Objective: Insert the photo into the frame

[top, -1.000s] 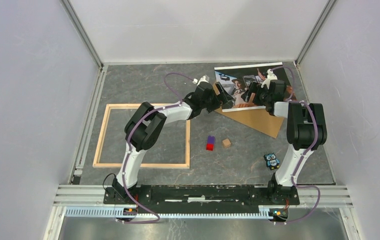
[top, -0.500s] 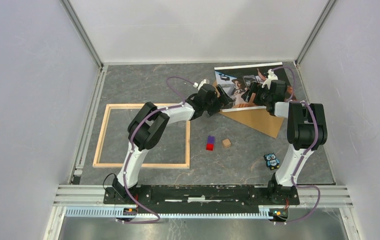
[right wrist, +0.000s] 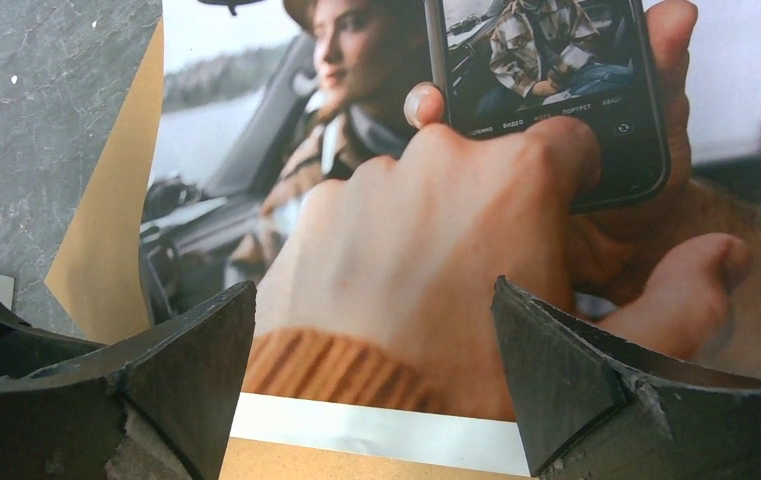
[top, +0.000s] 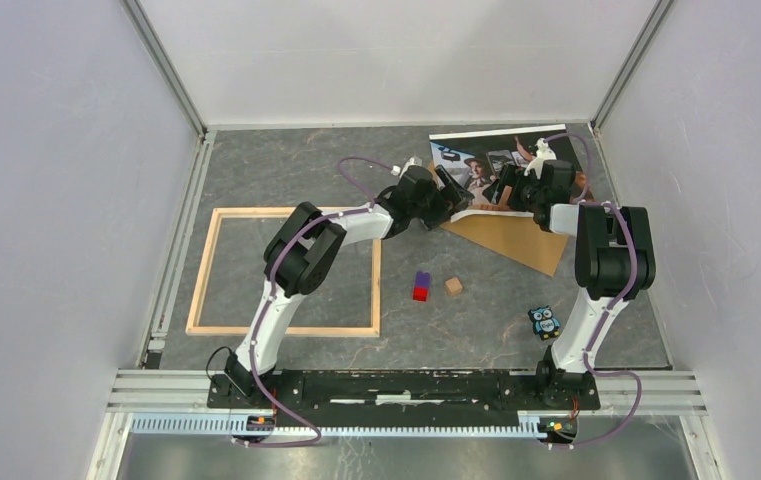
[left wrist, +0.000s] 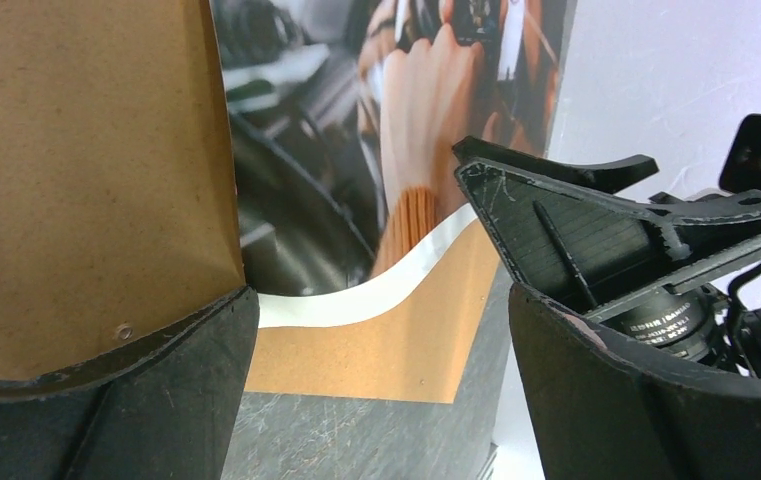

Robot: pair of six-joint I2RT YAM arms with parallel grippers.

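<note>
I am holding my left tool [top: 448,192] and right tool [top: 504,188] wide open, gripping nothing, at the near edge of the photo [top: 468,160], which is lying on a brown backing board [top: 518,242] at the table's [top: 296,165] far right, well apart from the frame [top: 256,329].

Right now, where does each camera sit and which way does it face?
Top external: above and behind the bases, looking down on frame, photo and both arms.
Left wrist: on the left arm, facing photo edge over brown board; own fingers low, right end effector ahead.
Right wrist: on the right arm, close on the photo; own fingers low.
Shared: both wrist views show photo's white border on the board.
</note>
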